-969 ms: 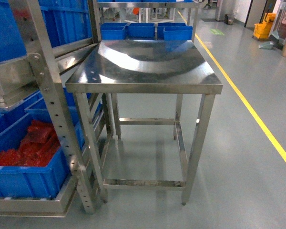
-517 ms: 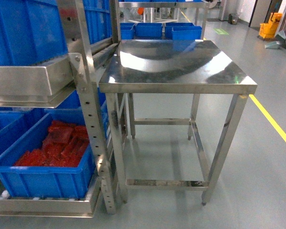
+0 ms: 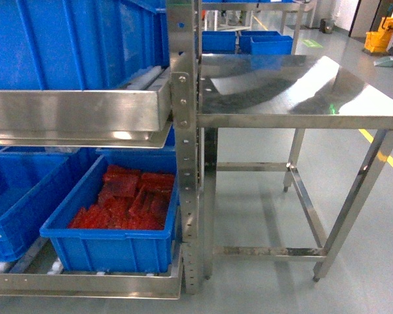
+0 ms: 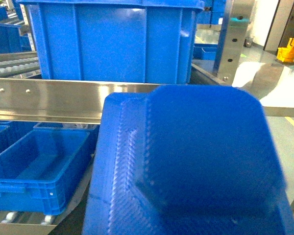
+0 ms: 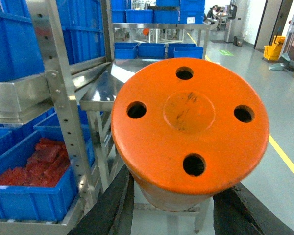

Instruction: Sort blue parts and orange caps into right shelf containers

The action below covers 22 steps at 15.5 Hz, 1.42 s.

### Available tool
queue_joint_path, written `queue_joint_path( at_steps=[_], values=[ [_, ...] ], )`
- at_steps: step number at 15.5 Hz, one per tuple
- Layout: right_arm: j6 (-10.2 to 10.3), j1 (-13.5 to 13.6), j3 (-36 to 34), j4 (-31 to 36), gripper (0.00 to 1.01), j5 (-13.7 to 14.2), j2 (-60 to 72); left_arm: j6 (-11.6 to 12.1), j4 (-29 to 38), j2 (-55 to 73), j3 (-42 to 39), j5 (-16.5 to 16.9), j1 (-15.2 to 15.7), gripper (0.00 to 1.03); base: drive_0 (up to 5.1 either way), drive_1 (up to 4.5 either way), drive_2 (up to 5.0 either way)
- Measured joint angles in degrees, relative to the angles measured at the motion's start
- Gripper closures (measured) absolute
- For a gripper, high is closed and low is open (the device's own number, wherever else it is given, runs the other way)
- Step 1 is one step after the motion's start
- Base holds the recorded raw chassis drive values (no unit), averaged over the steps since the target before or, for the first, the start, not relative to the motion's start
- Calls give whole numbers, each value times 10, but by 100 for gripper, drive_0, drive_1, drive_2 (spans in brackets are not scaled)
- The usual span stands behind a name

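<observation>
Carrying an orange cap [image 5: 190, 129] clamped between the right gripper's [image 5: 176, 205] fingers; a blue part [image 4: 191, 161] fills the left wrist view, held in the left gripper. The shelf [image 3: 183, 131] stands at 9 o'clock in the head view. Advice: square up to the bins [image 3: 111, 245] before lowering, clearing the steel table [image 3: 301, 98].

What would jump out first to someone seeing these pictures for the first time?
Probably the orange cap, a disc with four holes that fills the right wrist view, clamped in the right gripper. Next, the blue part crowding the left wrist view. In the head view, a blue bin of red pieces sits low on the shelf, beside a steel table.
</observation>
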Motion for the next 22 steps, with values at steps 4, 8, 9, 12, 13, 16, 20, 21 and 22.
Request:
queue_joint_path(
  at_steps=[4, 8, 9, 12, 13, 16, 20, 21, 22],
  values=[
    [0, 0, 0, 2, 62, 0, 0, 0, 2, 0, 0, 0, 0, 61, 0, 0, 0],
    [0, 0, 0, 2, 62, 0, 0, 0, 1, 0, 0, 0, 0, 61, 0, 0, 0],
    [0, 0, 0, -1, 62, 0, 0, 0, -1, 0, 0, 0, 0, 61, 0, 0, 0],
    [0, 0, 0, 1, 62, 0, 0, 0, 0, 0, 0, 0, 0, 61, 0, 0, 0],
    [0, 0, 0, 1, 62, 0, 0, 0, 1, 0, 0, 0, 0, 61, 0, 0, 0],
    [0, 0, 0, 3, 62, 0, 0, 0, 1, 0, 0, 0, 0, 61, 0, 0, 0],
    [0, 0, 0, -1, 62, 0, 0, 0, 0, 0, 0, 0, 0, 61, 0, 0, 0],
    [0, 0, 0, 2, 62, 0, 0, 0, 0, 0, 0, 0, 0, 61, 0, 0, 0],
    [0, 0, 0, 0, 62, 0, 0, 0, -1, 0, 0, 0, 0, 61, 0, 0, 0]
  ],
)
